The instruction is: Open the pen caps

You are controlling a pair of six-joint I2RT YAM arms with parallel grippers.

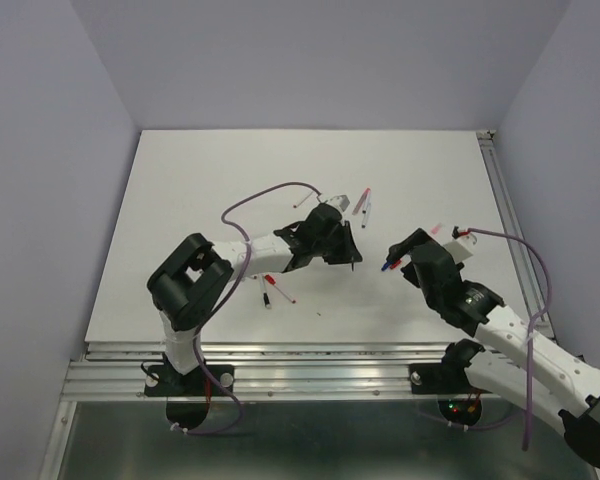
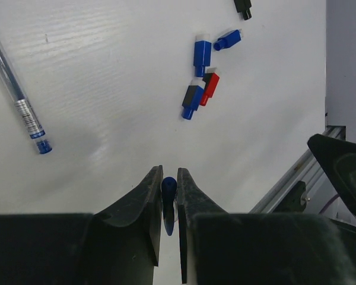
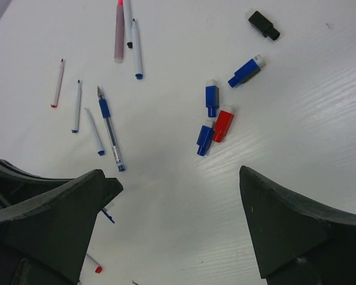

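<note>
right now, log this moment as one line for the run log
left pincer: shut on blue pen | right pincer: open, empty | loose caps: blue, red, black, lying under right pincer

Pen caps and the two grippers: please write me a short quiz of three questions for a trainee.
1. True or false: the right gripper is shut on a cap.
2. Of the loose caps in the right wrist view, how many are red?
3. What does the left gripper pinch? A: a blue pen. B: a red cap. C: nothing.

Key: 1 false, it is open. 2 one. 3 A.
</note>
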